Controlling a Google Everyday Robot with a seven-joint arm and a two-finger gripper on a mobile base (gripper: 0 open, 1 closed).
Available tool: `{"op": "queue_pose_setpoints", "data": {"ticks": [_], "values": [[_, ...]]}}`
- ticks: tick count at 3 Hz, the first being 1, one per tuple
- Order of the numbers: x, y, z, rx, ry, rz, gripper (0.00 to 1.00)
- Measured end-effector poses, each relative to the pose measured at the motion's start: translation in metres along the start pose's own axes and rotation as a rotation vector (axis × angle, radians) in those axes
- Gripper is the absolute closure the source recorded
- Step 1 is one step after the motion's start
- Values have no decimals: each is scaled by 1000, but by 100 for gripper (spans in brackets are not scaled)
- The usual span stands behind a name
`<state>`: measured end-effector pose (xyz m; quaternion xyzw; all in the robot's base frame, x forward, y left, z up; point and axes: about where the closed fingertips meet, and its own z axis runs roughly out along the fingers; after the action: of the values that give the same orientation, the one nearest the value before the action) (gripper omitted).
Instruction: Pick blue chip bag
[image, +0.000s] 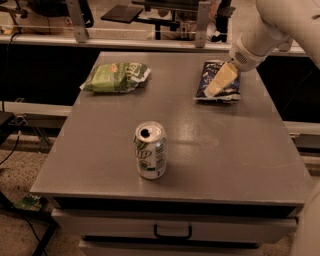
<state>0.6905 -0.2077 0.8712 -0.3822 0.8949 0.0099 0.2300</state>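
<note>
Altogether one blue chip bag (209, 73) under gripper (220, 80) — one green bag (116, 76), one can (150, 150).

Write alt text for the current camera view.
The robot's gripper is over the blue chip bag at the far right of the grey table; contact cannot be told. A green chip bag lies at the far left, and an opened soda can stands upright near the front.

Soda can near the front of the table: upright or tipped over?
Upright. The soda can stands on its base, its round top facing up. The end effector is over the blue chip bag.
</note>
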Motion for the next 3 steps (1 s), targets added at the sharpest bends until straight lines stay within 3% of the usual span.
{"op": "queue_pose_setpoints", "data": {"ticks": [1, 2, 3], "values": [[4, -12, 25, -4, 35, 48, 0], [8, -14, 35, 0, 67, 58, 0], [9, -13, 37, 0, 107, 64, 16]]}}
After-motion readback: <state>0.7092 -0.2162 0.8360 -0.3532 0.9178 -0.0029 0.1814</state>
